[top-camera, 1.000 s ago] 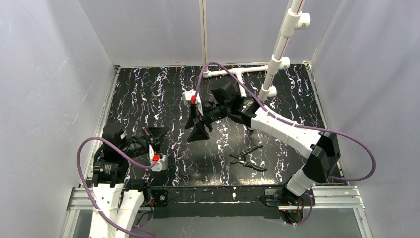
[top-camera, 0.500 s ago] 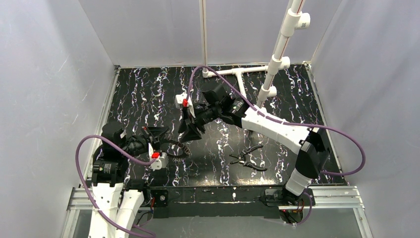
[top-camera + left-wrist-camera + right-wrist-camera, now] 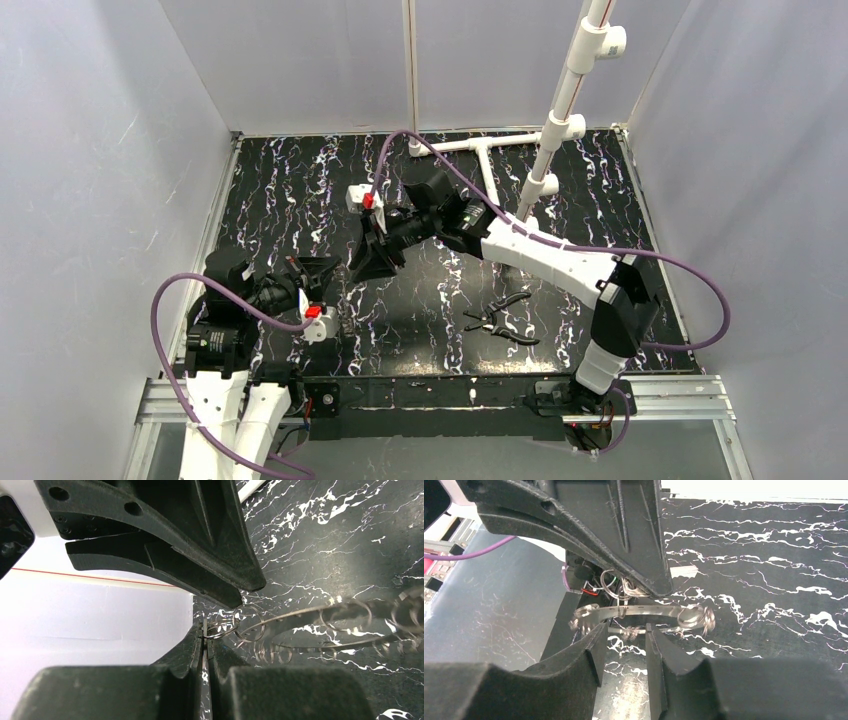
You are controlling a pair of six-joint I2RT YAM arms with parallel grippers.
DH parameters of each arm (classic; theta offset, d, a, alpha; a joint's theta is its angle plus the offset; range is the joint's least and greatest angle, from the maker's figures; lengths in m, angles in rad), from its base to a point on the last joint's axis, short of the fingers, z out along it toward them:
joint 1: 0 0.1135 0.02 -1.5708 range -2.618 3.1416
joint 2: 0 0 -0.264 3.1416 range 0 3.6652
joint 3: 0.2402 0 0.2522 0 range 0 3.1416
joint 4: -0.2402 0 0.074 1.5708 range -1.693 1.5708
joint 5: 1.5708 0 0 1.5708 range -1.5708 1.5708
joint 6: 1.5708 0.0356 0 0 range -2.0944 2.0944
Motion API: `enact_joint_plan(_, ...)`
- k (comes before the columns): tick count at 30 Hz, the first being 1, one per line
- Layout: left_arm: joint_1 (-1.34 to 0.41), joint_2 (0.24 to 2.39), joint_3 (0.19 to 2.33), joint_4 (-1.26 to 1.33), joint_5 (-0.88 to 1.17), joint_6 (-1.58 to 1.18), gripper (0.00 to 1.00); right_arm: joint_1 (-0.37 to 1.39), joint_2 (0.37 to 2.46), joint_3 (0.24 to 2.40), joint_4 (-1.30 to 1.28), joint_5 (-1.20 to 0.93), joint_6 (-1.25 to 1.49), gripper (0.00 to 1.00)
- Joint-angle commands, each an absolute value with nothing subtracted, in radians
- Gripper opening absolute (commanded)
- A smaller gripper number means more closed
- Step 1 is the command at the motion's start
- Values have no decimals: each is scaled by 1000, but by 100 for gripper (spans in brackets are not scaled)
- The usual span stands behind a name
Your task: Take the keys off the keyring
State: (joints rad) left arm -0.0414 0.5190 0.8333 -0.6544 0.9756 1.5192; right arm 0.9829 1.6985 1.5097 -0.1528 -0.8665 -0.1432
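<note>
Silvery metal keyring [image 3: 644,611] hangs just above the black marbled counter [image 3: 774,555], pinched by one small loop in the tightly closed left end effector [image 3: 205,639]. The right end effector [image 3: 624,632] stands partly open, gripping nothing, its fingertips just beside the band.

We find the keyring [image 3: 644,611] between the left tool [image 3: 205,630] and the right tool [image 3: 624,630], left of centre over the table [image 3: 280,190]. Pliers [image 3: 500,320] lie to their right, nearer the front.
</note>
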Motion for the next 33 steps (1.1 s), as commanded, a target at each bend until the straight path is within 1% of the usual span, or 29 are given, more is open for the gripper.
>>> enact_joint_plan(1, -44, 526, 873, -646, 997, 1486, 0, 996, 1708, 1533, -55, -871, -82, 41)
enact_joint_plan(11, -44, 540, 879, -646, 979, 1462, 0, 1018, 1715, 1515, -30, -878, -57, 39)
enact_joint_plan(19, -44, 555, 894, -636, 964, 1433, 0, 1020, 1711, 1483, -28, -844, -63, 41)
enact_joint_plan(28, -44, 567, 900, -618, 954, 1398, 0, 1021, 1712, 1480, -30, -771, -60, 36)
enact_joint_plan(31, -44, 568, 900, -615, 954, 1397, 0, 1021, 1713, 1482, -31, -757, -60, 36)
enact_joint_plan(33, -44, 569, 899, -614, 952, 1397, 0, 1020, 1713, 1482, -30, -769, -60, 40)
